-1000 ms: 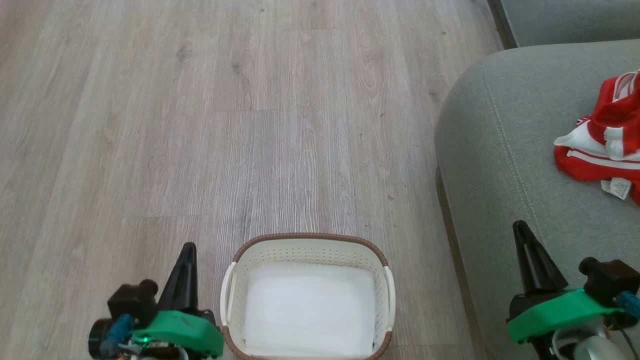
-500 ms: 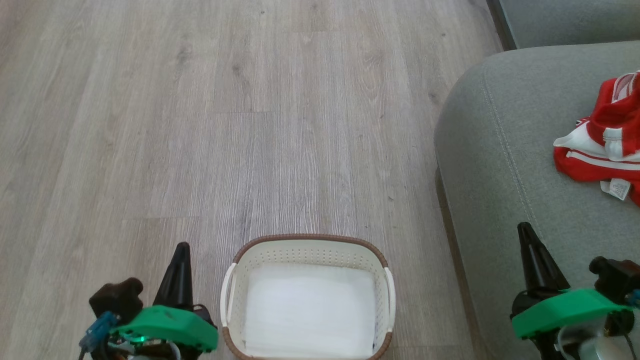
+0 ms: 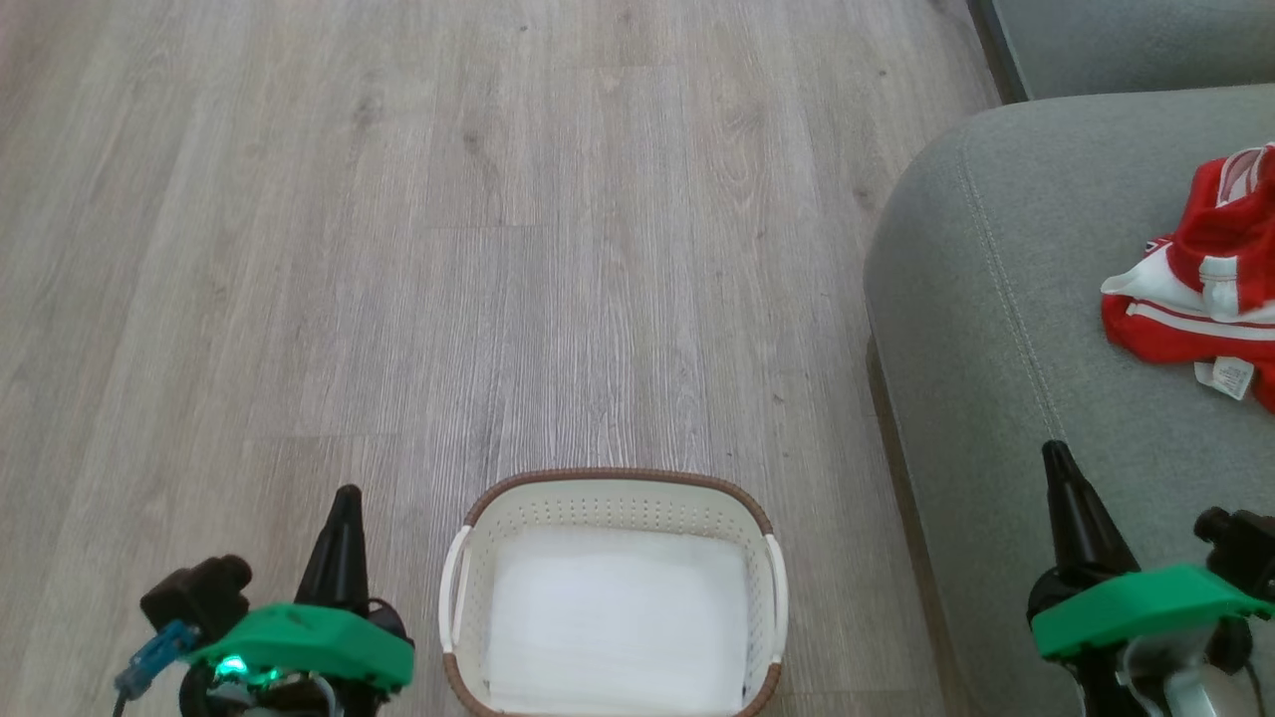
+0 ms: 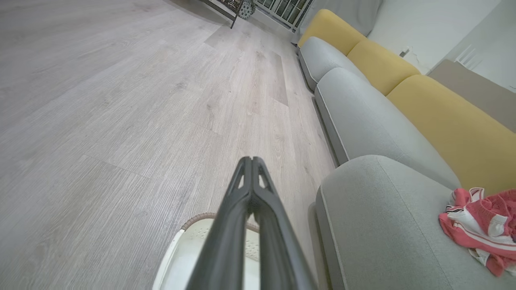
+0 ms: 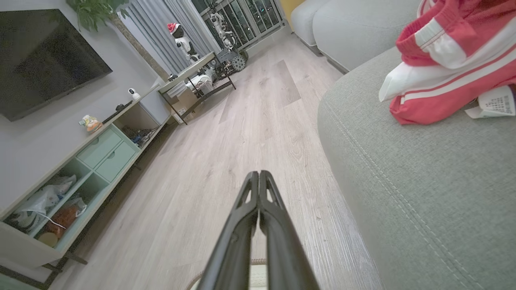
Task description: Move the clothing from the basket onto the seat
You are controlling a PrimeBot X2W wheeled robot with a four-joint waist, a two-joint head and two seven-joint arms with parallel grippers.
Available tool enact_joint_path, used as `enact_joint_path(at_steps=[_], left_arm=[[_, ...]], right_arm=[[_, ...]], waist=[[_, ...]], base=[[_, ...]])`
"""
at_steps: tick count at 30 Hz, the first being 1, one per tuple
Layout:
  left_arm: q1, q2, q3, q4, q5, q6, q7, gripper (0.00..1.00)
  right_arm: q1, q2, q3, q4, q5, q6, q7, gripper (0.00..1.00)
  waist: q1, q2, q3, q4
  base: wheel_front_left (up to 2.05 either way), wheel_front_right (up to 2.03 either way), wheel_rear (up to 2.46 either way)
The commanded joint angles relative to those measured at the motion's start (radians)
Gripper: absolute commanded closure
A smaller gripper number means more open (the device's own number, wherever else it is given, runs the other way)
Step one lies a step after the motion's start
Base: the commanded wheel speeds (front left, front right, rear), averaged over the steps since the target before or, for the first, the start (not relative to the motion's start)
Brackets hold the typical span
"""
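We see the clothing (image 3: 1190, 299) lying in a crumpled red-and-white heap on the seat (image 3: 996, 319), well in from the seat's rounded corner and from the stitched edge that faces the floor (image 3: 398, 249). A small white label tag (image 3: 1227, 376) sticks out at the side of the heap nearest us. The basket (image 3: 618, 479) stands upright on the floor, near the seat's floor-side edge but apart from it, and its inside shows a bare white bottom (the brown rim and both white handles are plain in the head view). Our left jaws are pressed fully together with nothing between them; they hang over the floor just beside the basket's left handle, tips pointing away from us. Our right jaws are likewise closed tight and hold nothing; they sit above the seat near its floor-side edge, well apart from the clothing. From the left wrist we also make out yellow back cushions (image 4: 443, 117) behind the seat, and from the right wrist a dark television (image 5: 44, 56) above a pale green cabinet (image 5: 109, 153) across the floor
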Motion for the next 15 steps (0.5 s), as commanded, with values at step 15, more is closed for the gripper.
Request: enact_joint_path(at_steps=[15], left_arm=[[-0.065,0.010,0.049,-0.021,-0.190,-0.025,0.046,1.00]], right_arm=[[-0.064,0.014,-0.025,-0.013,0.169,0.000,0.050,1.00]], waist=[[0.0000,-0.0001,-0.005,0.000]], base=[[0.00,0.00,0.00]])
